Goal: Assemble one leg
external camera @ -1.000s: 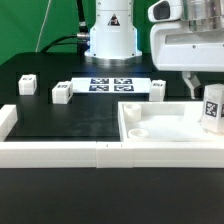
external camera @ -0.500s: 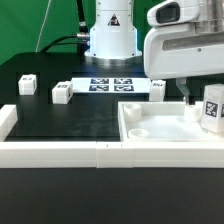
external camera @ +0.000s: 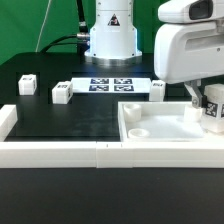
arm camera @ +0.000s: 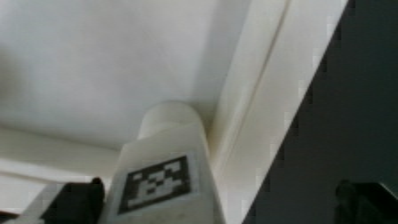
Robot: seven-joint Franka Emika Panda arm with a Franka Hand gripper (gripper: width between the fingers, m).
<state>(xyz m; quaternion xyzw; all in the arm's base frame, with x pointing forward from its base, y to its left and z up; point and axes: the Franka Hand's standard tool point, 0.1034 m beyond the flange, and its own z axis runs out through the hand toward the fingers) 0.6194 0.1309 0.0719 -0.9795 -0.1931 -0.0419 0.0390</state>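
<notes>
A leg (external camera: 213, 110), a small white block with a square tag, stands upright on the large white panel (external camera: 160, 125) at the exterior view's right. My gripper (external camera: 205, 98) is down over it, open, with one finger (external camera: 192, 97) beside the leg. In the wrist view the leg (arm camera: 169, 170) rises between my two dark fingertips (arm camera: 75, 202), closer to one of them, and my gripper (arm camera: 217, 205) is not closed on it. Three more legs lie on the black table: one (external camera: 27, 85), one (external camera: 62, 93) and one (external camera: 158, 89).
The marker board (external camera: 110, 84) lies in front of the robot base (external camera: 110, 40). A low white wall (external camera: 60, 150) runs along the table's front and up the left side. The panel has a raised rim and round recesses (external camera: 141, 130).
My gripper has stayed down over the leg on the panel; its fingers now straddle the leg's top. The leg and the other parts have not moved.
</notes>
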